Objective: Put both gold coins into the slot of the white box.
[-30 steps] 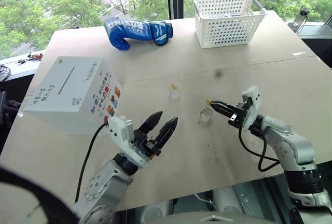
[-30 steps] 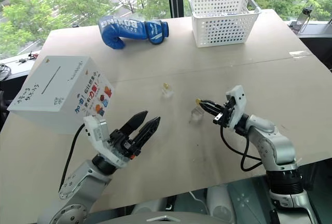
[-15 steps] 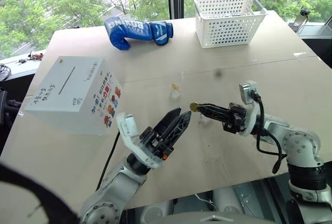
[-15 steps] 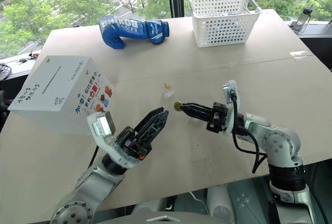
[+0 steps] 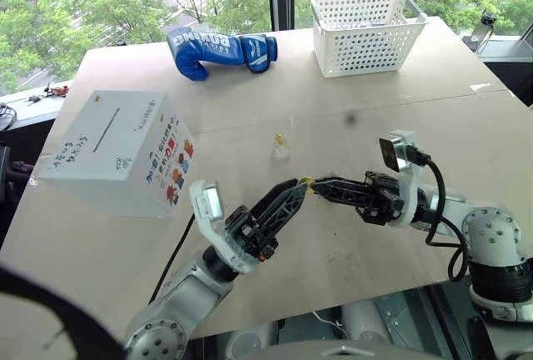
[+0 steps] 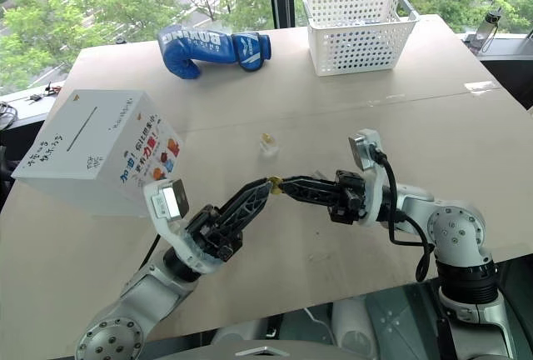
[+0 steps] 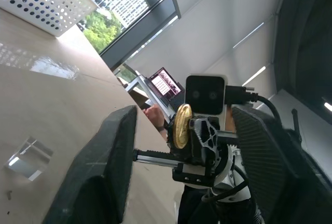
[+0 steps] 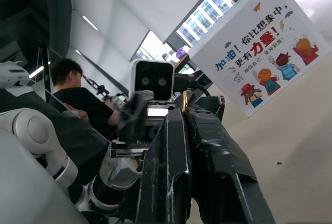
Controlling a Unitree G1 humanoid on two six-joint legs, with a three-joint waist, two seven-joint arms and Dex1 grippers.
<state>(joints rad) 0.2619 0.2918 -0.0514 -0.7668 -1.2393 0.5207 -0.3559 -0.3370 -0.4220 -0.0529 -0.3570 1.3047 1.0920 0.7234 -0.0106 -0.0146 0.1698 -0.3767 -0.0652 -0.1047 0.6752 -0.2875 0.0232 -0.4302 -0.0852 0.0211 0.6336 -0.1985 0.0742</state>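
Since the earlier frame both arms have converged mid-table. The large white cardboard box (image 5: 117, 153) sits at left. The left gripper (image 5: 296, 188), half open, brackets the tiny shiny gold coin (image 7: 181, 125) pinched by the shut right gripper (image 5: 318, 187).

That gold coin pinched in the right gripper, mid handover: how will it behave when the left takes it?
The gold coin is a thin, smooth, shiny disc, so it is probably slippery. The right gripper holds it by little more than the fingertips, so a sideways nudge from the left gripper could twist it free. If dropped on the table, it would likely roll.
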